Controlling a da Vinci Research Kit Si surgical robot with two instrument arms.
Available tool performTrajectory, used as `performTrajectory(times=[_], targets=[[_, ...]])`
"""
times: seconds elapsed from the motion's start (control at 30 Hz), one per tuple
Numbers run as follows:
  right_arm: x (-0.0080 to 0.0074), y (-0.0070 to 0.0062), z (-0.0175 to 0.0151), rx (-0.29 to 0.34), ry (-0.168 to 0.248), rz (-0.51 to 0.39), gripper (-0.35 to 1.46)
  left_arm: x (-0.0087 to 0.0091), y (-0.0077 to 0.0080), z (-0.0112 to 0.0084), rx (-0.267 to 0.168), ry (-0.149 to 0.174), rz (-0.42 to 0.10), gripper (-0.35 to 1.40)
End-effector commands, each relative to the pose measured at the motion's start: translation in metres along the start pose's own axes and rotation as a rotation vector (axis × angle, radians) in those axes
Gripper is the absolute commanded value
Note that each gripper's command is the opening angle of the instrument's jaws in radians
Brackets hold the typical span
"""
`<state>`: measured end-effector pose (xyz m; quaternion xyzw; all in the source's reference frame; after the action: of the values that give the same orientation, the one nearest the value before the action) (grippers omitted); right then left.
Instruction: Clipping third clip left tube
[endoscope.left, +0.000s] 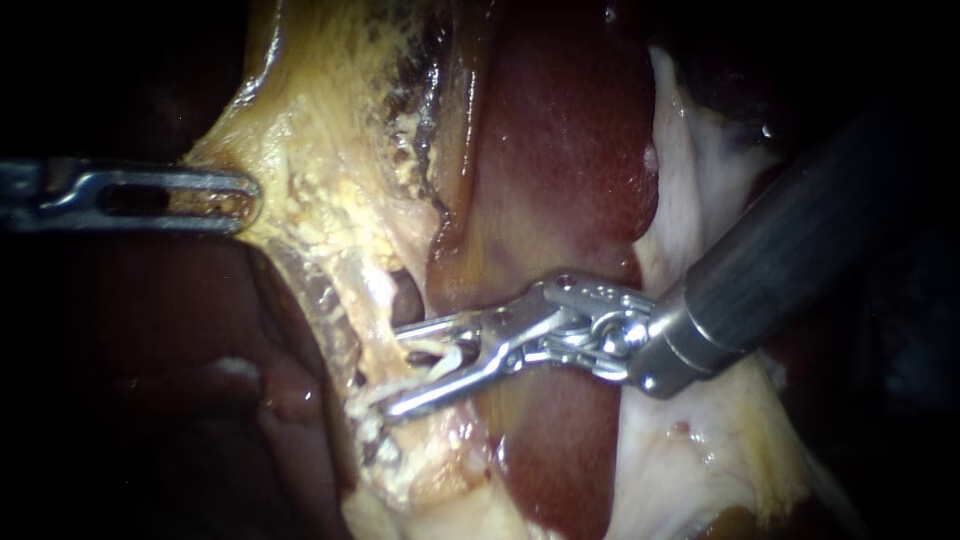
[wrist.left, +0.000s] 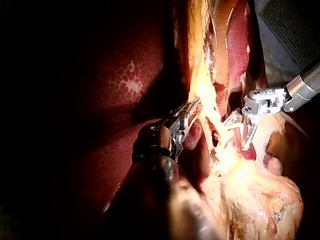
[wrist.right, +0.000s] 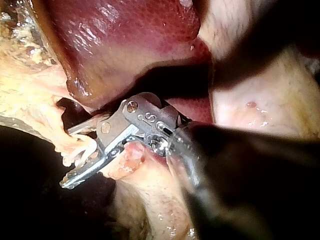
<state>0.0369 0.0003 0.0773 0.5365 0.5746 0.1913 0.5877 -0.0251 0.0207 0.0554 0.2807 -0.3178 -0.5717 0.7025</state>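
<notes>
Left instrument (endoscope.left: 240, 198) enters from left. End effector clamped flat on edge of yellow fatty tissue (endoscope.left: 320, 150), which looks taut.

Lower, toward centre: thin pale tube (endoscope.left: 440, 358) crosses yellow tissue, just beside liver edge.

Right instrument (endoscope.left: 393, 370) comes in from right. End effector spread to moderate gap, straddling tube, one jaw above and one below. Cannot tell whether both touch it.

Dark red liver (endoscope.left: 570, 150) behind its wrist joint. Pale membrane (endoscope.left: 700, 200) further right.
</notes>
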Motion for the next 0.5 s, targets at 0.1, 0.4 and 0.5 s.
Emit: performTrajectory(times=[0.1, 0.4, 0.5], targets=[[0.0002, 0.0000, 0.0006, 0.016, -0.001, 0.005, 0.55, 0.0000, 0.0001, 0.0001, -0.001, -0.001, -0.001, -0.35], [0.0009, -0.0003, 0.0025, 0.115, 0.027, 0.078, 0.54, 0.0000, 0.0006, 0.0005, -0.002, -0.002, 0.001, -0.35], [0.0012, -0.0003, 0.0030, 0.130, 0.037, 0.095, 0.53, 0.0000, 0.0007, 0.0005, -0.002, -0.002, 0.001, -0.35]])
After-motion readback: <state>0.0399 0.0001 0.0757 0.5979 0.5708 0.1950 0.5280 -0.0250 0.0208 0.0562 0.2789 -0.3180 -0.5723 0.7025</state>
